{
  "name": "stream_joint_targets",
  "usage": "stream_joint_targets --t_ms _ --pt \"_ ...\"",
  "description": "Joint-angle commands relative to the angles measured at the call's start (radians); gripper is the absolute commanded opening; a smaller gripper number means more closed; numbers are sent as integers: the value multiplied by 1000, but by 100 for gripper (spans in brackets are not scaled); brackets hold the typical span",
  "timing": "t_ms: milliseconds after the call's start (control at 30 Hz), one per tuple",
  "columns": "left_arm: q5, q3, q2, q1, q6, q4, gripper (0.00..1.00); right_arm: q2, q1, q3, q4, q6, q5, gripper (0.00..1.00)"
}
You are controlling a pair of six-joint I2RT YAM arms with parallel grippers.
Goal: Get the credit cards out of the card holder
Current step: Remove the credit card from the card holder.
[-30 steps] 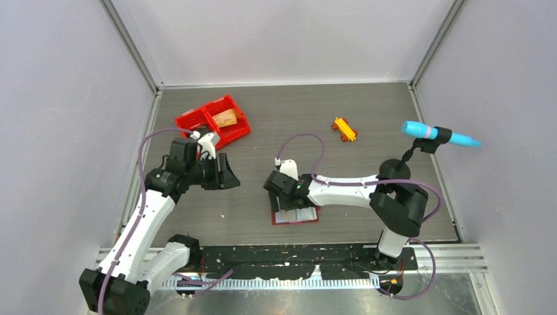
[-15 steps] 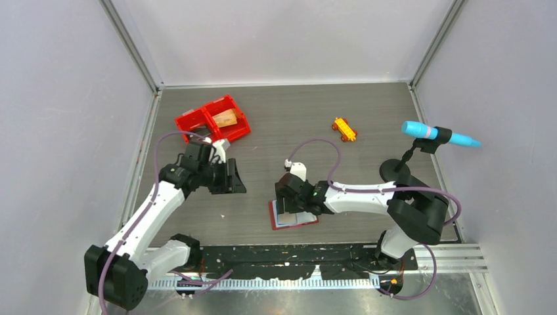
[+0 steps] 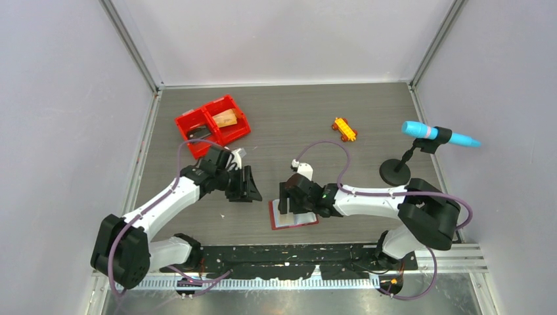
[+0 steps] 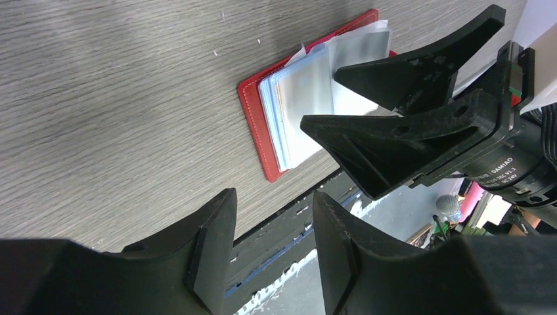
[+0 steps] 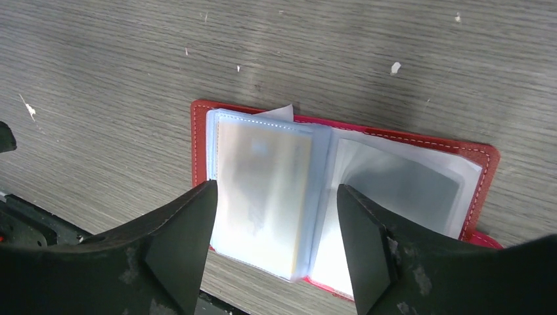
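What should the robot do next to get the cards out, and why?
Probably lower the right gripper a little and pinch the yellowish card in its clear sleeve. The card holder lies open flat, the jaws are open straddling that sleeve, and the left gripper hangs open nearby.

- Open dark red leather-like card holder [image 3: 293,217] lies flat near table's front edge; black right gripper [image 3: 287,199] hangs right over it, jaws spread, blocking access from above.
- Black left gripper [image 3: 250,185] just beside holder's left, jaws apart; bare wood-grain table [image 3: 295,128] between them.
- Bright red two-compartment plastic bin [image 3: 213,121], orange-yellow toy vehicle [image 3: 343,129], black microphone stand [image 3: 395,172] well apart from the holder.
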Motion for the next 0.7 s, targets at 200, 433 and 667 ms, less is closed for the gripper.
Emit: stream_joint_targets --t_ms 200,433,667 --pt "-21 -42 -57 -6 -20 65 49 1 24 64 -51 24 59 80" --pt "-36 -74 -88 -6 -12 71 50 84 60 139 -142 31 98 79" --pt "-26 -108 -99 -6 -8 78 50 133 83 168 -207 49 166 78"
